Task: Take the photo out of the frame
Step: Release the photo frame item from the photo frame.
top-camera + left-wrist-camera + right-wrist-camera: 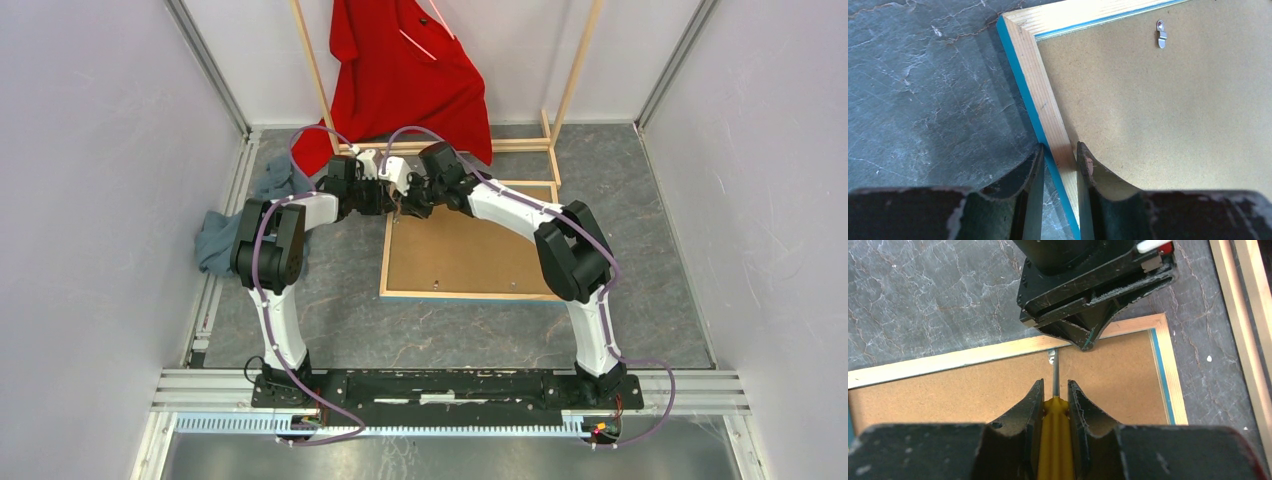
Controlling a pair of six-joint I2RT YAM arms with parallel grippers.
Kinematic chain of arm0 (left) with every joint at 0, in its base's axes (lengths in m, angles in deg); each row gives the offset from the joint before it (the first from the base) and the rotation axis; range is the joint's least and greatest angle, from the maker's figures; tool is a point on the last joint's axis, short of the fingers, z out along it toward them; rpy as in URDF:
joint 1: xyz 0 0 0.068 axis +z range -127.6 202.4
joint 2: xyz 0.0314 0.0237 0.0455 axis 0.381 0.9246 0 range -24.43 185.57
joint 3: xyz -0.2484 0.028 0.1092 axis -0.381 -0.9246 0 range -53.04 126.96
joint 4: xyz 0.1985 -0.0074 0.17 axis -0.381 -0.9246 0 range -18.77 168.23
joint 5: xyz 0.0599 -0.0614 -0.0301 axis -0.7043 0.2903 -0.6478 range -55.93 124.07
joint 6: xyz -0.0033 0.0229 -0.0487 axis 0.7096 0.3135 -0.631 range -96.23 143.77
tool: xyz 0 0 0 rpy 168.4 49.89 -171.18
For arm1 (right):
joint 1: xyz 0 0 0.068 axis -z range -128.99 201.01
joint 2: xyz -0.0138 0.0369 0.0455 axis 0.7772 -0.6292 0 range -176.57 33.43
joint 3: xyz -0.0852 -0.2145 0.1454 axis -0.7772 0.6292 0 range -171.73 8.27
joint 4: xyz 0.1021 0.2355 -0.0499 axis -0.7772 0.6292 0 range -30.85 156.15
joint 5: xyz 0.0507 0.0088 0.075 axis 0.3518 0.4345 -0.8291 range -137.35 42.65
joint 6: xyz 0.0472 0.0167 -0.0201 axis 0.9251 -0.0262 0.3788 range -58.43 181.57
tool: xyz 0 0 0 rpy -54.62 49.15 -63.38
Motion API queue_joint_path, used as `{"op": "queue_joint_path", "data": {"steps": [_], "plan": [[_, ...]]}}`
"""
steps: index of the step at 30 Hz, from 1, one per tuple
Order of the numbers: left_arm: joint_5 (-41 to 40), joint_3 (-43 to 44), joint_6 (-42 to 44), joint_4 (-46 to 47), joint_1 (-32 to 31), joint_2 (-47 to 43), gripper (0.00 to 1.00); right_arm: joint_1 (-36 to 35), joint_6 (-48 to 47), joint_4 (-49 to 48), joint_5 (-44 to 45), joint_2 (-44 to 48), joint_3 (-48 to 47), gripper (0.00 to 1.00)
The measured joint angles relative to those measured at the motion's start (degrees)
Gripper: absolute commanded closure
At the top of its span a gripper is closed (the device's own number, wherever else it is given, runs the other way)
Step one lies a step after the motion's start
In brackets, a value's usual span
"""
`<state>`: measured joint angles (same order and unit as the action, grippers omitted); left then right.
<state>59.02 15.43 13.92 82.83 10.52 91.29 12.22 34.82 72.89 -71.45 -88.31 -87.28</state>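
Observation:
The frame (pixel 470 295) lies face down, its pale wood back edge (pixel 1040 95) and blue rim showing. The brown backing board (pixel 460 255) fills it, so the photo is hidden underneath. My left gripper (pixel 1060 150) is shut on the frame's side rail near its far left corner, one finger outside the rail and one on the board side. My right gripper (pixel 1054 385) is shut on a yellow-handled screwdriver (pixel 1054 440). The screwdriver's metal shaft reaches to a small metal clip (pixel 1051 356) at the board's left edge. The left gripper (pixel 1083 340) shows just beyond that clip.
A wooden clothes rack (pixel 560 110) with a red garment (pixel 410 70) stands right behind the frame. A grey-blue cloth (pixel 215 240) lies at the left wall. Another metal clip (pixel 1161 34) sits on the board's edge. Walls close in on both sides.

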Motion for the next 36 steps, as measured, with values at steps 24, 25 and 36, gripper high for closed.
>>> {"op": "queue_joint_path", "data": {"steps": [24, 25, 36], "plan": [[-0.4, 0.2, 0.0, -0.3, -0.1, 0.0, 0.86, -2.8, -10.8, 2.8, 3.6, 1.3, 0.5, 1.0], [-0.4, 0.2, 0.0, -0.3, -0.1, 0.0, 0.86, -2.8, -10.8, 2.8, 3.5, 1.3, 0.5, 1.0], [-0.4, 0.3, 0.0, -0.5, -0.1, 0.0, 0.86, -2.7, -9.2, 2.4, 3.4, 1.3, 0.5, 1.0]]}}
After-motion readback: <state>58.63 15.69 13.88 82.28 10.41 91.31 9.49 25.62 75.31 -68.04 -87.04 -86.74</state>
